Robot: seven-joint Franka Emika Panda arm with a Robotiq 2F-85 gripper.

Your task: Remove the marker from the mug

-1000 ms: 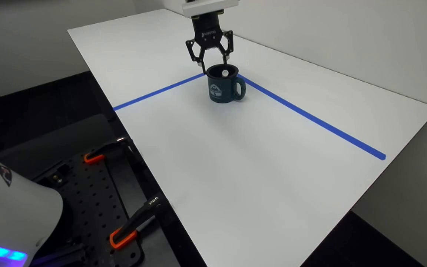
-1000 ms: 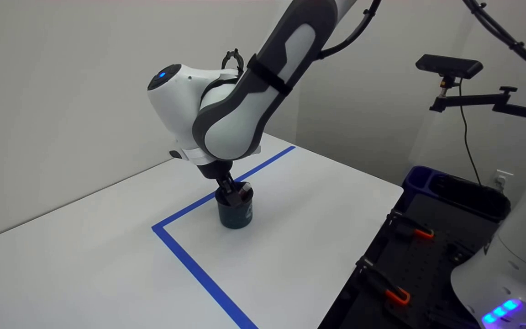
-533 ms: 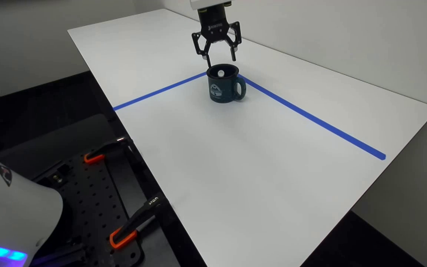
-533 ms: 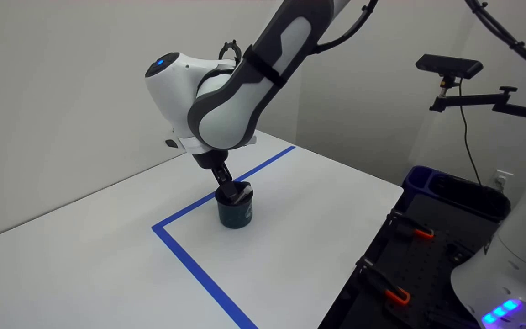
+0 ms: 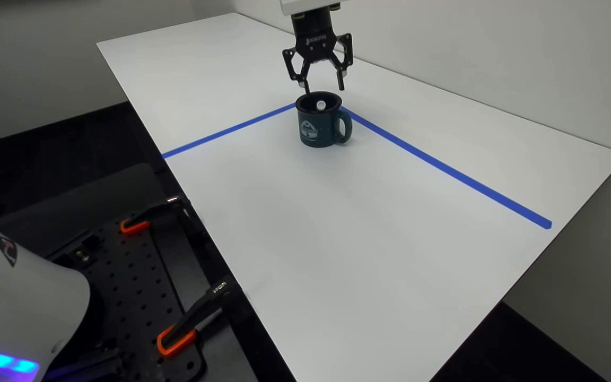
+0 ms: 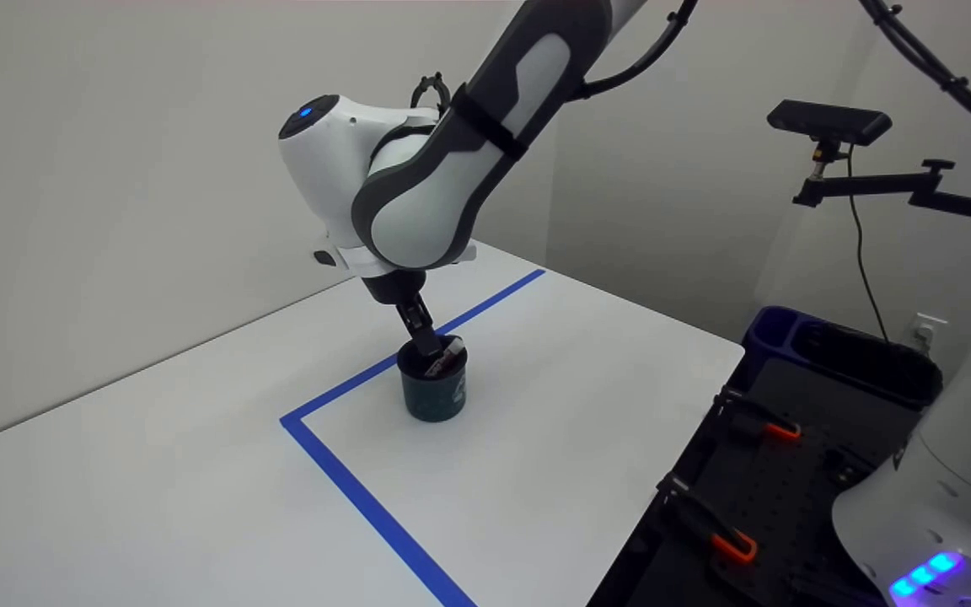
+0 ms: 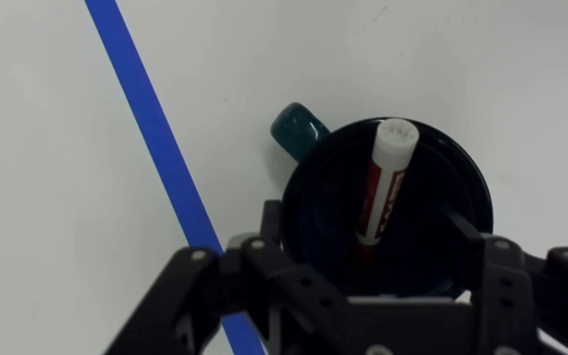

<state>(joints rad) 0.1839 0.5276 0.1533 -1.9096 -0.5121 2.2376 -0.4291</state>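
The dark teal-navy mug (image 5: 317, 127) stands upright on the white table and also shows in an exterior view (image 6: 433, 401). The marker (image 7: 381, 195), white and red with a white upper end, leans inside the mug. Its white end (image 5: 321, 105) shows at the mug's mouth. The marker's lower end is in dark shadow. My gripper (image 5: 324, 89) is open and empty just above the mug's mouth, pointing down. In the wrist view the fingers stand wide apart on either side of the marker, touching neither side of it. The mug's handle (image 7: 296, 129) points to the upper left there.
Blue tape (image 5: 443, 167) marks lines on the table (image 5: 337, 239) behind and beside the mug. A wall stands close behind the table. Clamps with orange handles (image 5: 175, 342) sit by the robot base at the table's near edge.
My gripper has risen and moved right in an exterior view, its fingers now higher over the mug. The marker's white end has shifted slightly. The mug has not moved.
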